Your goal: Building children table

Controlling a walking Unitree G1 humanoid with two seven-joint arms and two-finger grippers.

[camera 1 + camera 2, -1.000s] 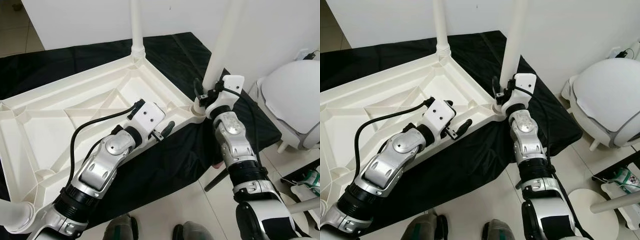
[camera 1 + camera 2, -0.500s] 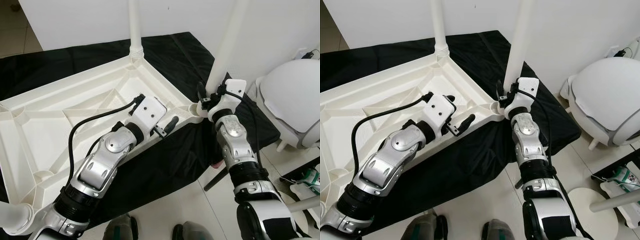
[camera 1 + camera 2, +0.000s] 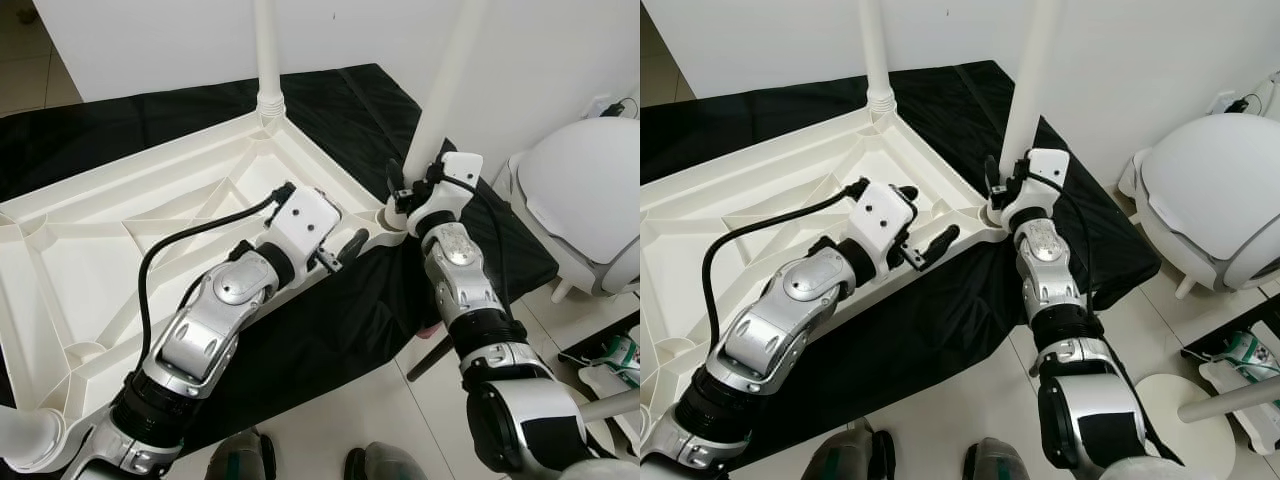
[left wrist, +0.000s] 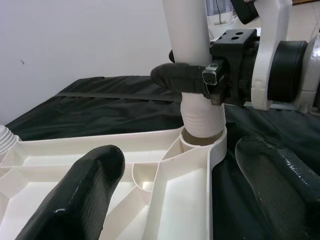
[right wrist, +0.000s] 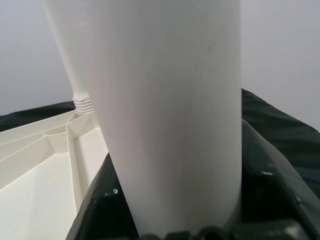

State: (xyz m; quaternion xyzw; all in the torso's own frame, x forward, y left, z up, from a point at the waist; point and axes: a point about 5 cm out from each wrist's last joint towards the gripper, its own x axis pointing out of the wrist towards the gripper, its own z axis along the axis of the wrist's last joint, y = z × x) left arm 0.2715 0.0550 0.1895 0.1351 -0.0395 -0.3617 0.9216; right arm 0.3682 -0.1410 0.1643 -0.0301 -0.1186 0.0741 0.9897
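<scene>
The white plastic table top (image 3: 120, 250) lies upside down on a black cloth (image 3: 340, 100). One white leg (image 3: 266, 50) stands in its far corner. A second white leg (image 3: 450, 80) stands upright in the near right corner socket (image 4: 202, 142). My right gripper (image 3: 1005, 180) is shut on this leg just above its threaded base. In the right wrist view, the leg (image 5: 165, 110) sits between the black fingers. My left gripper (image 3: 924, 216) is open and straddles the table rim a short way from that socket. Its fingers (image 4: 75, 200) touch nothing.
A white wall rises close behind the table. A rounded white and grey object (image 3: 585, 200) stands on the floor at the right. A dark rod (image 3: 430, 358) lies by the cloth's edge. Another white leg end (image 3: 25, 435) shows at the near left corner. My feet (image 3: 245, 462) stand on pale tiles.
My left gripper has slid along the rim toward the corner socket, still open. The right gripper stays shut on the leg and has shifted only slightly.
</scene>
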